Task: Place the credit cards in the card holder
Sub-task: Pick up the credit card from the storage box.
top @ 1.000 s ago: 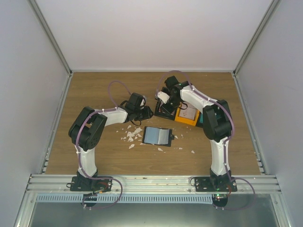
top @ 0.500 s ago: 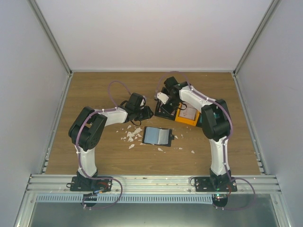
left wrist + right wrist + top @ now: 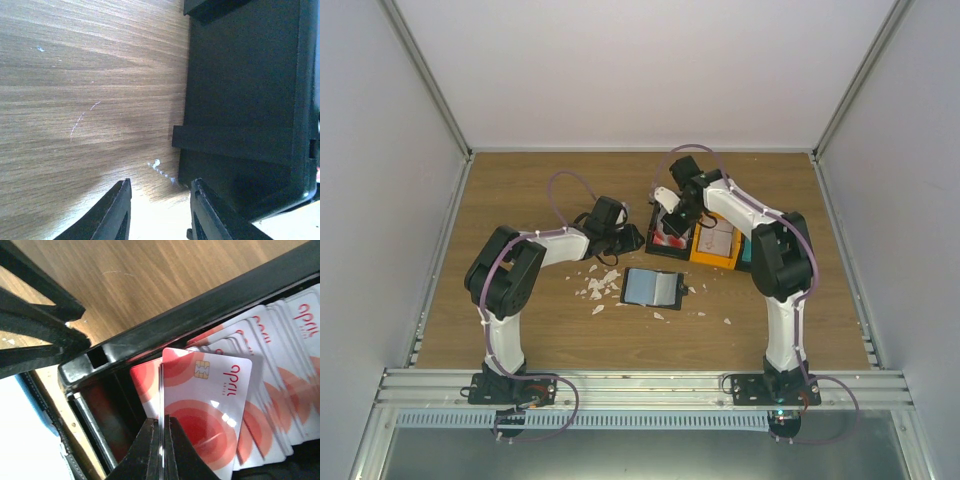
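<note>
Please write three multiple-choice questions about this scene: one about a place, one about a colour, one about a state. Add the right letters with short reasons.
1. Where does the wallet lie?
A. in a drawer
B. open on the table, near its middle
C. hanging on the wall

2. Which colours has the card in the right tool?
A. red and white
B. green and black
C. all blue

3. How is the right tool?
A. wide open
B. shut on the card
C. out of view

Answers:
1 B: the top view shows it spread open on the wood.
2 A: it has red circles on white.
3 B: it pinches the card over the black bin.
</note>
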